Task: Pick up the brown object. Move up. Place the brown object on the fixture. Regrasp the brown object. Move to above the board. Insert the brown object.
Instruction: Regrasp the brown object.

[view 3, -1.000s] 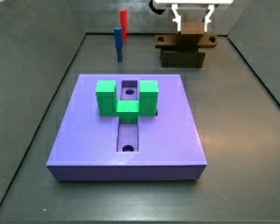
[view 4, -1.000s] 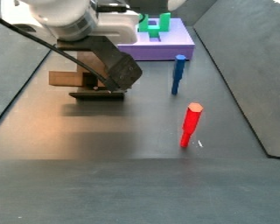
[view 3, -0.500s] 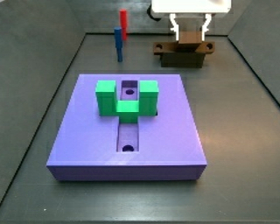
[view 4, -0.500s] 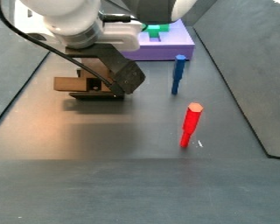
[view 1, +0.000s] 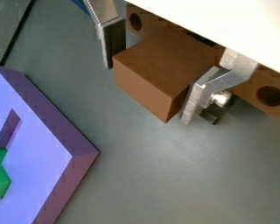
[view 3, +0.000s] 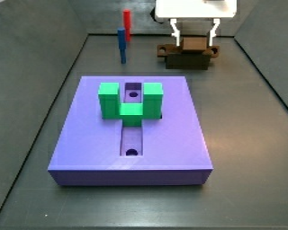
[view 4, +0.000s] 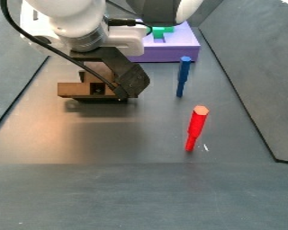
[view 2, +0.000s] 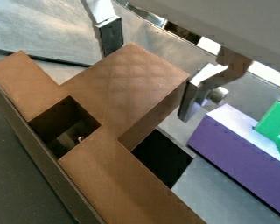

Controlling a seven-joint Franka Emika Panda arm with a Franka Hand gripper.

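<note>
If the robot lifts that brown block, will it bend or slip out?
The brown object looks solid and blocky, so it probably stays stiff. Its flat sides suit the gripper, whose jaws straddle it, so slipping seems unlikely. Resting on the fixture, it shouldn't roll.

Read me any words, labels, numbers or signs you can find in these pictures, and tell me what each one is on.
None can be read: no text shows on the board, the brown object, the fixture, the gripper around the brown object, or the red peg and blue peg.
</note>
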